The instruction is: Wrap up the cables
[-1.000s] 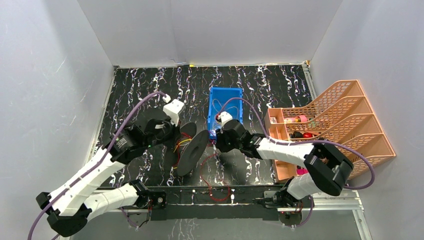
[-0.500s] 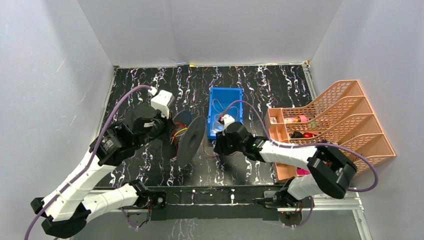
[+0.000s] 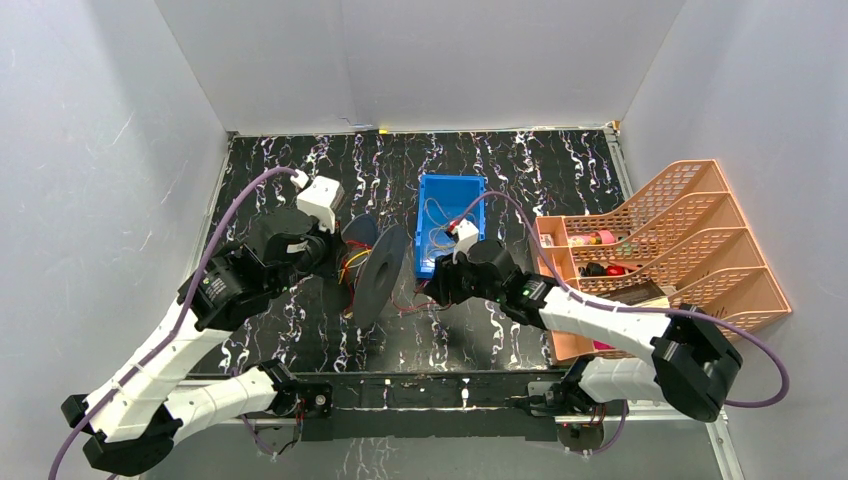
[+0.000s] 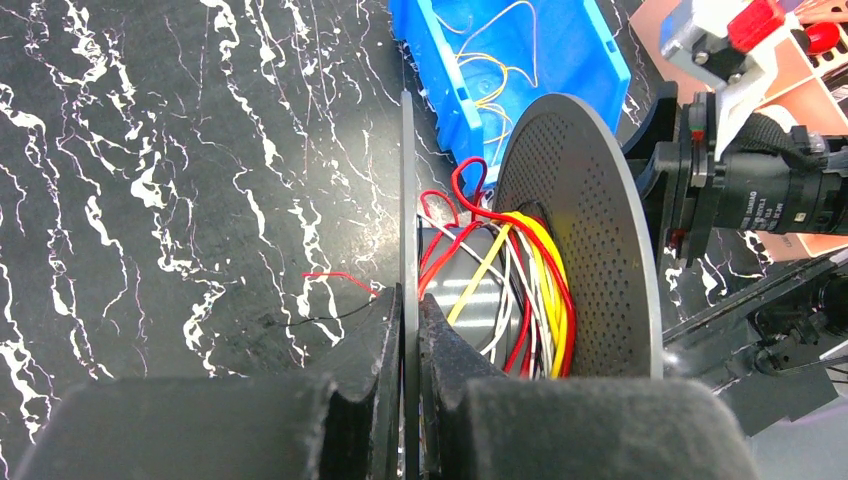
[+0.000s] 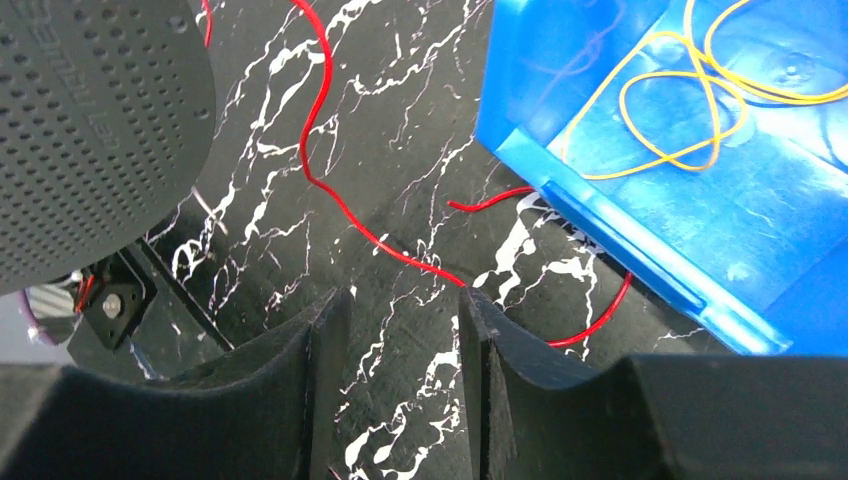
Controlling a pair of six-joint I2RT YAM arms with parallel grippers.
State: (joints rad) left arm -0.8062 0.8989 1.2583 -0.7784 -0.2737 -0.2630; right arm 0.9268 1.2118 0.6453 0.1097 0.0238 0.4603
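Note:
A black perforated spool point(image 3: 385, 275) is held up over the table's middle. My left gripper point(image 3: 335, 262) is shut on its thin near flange point(image 4: 408, 200), seen in the left wrist view point(image 4: 408, 300). Red, yellow and white cables point(image 4: 530, 290) are wound on the hub between the flanges. A loose red cable point(image 5: 340, 205) runs from the spool across the table and passes the tip of my right gripper's finger point(image 5: 480, 310). My right gripper point(image 5: 400, 295) is open and empty just above the table, right of the spool point(image 3: 432, 290). Thin yellow cable point(image 5: 660, 100) lies in the blue bin.
The blue bin point(image 3: 451, 178) sits behind the right gripper, its near edge point(image 5: 620, 250) close to the fingers. An orange file rack point(image 3: 680, 240) with small items stands at the right. Grey walls enclose the black marbled table point(image 3: 290, 160).
The left arm has drawn back to the left with the spool, tilting it. The red loop near the front edge has been drawn in toward the spool. The right gripper has risen slightly.

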